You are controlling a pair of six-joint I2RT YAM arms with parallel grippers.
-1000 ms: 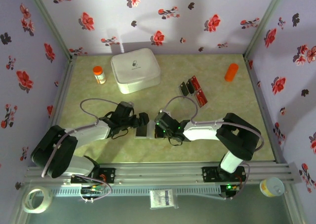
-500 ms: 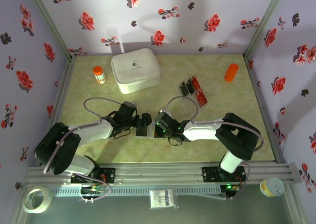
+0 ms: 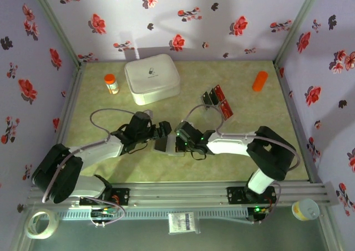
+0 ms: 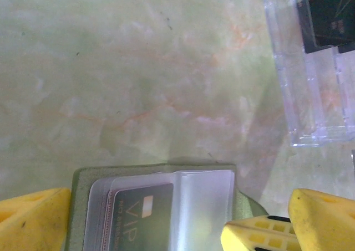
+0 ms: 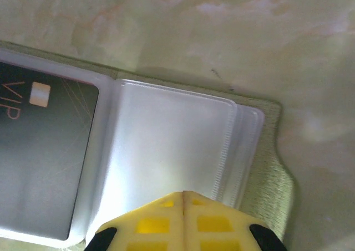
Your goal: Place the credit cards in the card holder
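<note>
Below the wide-open left hand [image 4: 177,220] lies the flat olive-green card holder [image 4: 82,182], a black rectangular card [image 5: 44,151] in its clear sleeve [image 5: 172,140]. The right hand [image 5: 183,204], closed, touches the sleeve pocket beside that card with its tips.

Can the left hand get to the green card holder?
Probably yes: the left hand is open with the card holder right below its fingers; the shut right hand only pinches or presses one clear pocket, I cannot tell which.

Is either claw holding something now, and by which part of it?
The left claw is open and holds nothing. The right claw is shut, tips on the clear pocket of the card holder; pinching or pressing, I cannot tell.
</note>
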